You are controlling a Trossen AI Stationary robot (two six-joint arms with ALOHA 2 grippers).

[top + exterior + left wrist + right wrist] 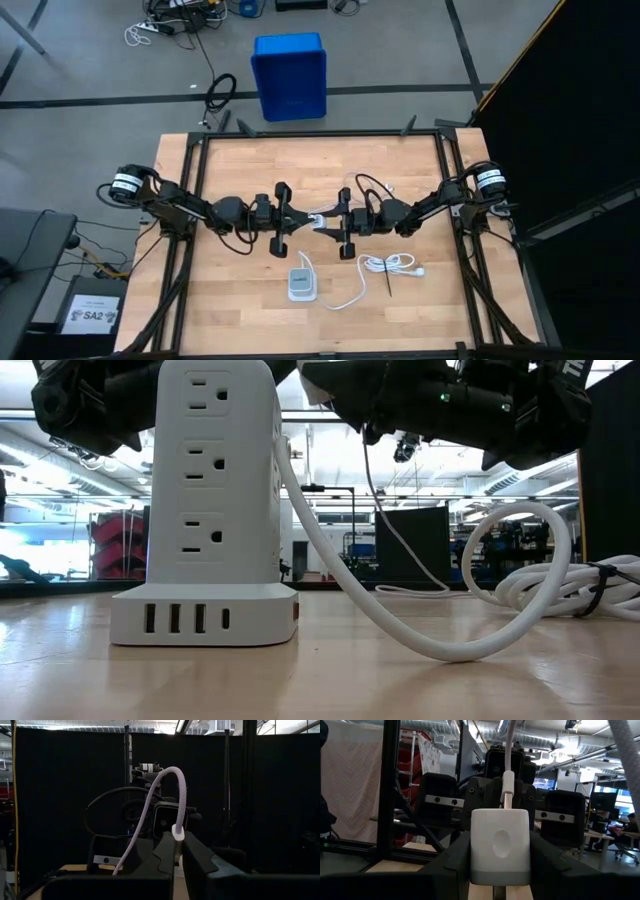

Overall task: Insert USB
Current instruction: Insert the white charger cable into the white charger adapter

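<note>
High view: the USB [316,219] hangs between the two grippers above the middle of the desk [230,170].
Its plug end [178,832] sits pinched in the left gripper [177,851], whose fingers are pressed together on it, and the thin cable arcs up and away from there. In the right wrist view the right gripper [500,887] clamps the small white charger block [500,846], with the plug [507,784] meeting the block's far edge. Both grippers face each other, nearly touching. Nearer the desk's front edge stands a white power tower [300,284], its thick cord [352,295] curving off to a coil bundled with a black tie [388,265]. Beyond the desk a blue bin [290,76] rests on the floor.
</note>
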